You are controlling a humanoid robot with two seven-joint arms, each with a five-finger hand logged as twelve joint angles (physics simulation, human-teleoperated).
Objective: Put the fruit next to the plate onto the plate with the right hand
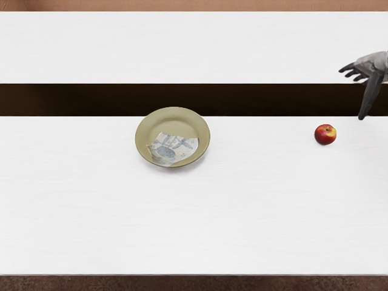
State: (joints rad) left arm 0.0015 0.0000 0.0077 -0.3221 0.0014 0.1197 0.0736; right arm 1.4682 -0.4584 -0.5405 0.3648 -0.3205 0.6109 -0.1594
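Item one: a small round red apple with a yellowish patch. It sits on the white tabletop toward the right side, near the far edge. It lies off the plate and well apart from it.

Item two: a round, shallow olive-tan plate with a grey-blue printed patch in its lower half. It stands left of centre on the same tabletop, close to the far edge.

Item three: my grey right hand. It comes in from the right edge, above and to the right of the apple, over the dark gap behind the tabletop. My fingers are spread and grip nothing, and they are clear of the apple.

Item four: a second white surface beyond the gap.
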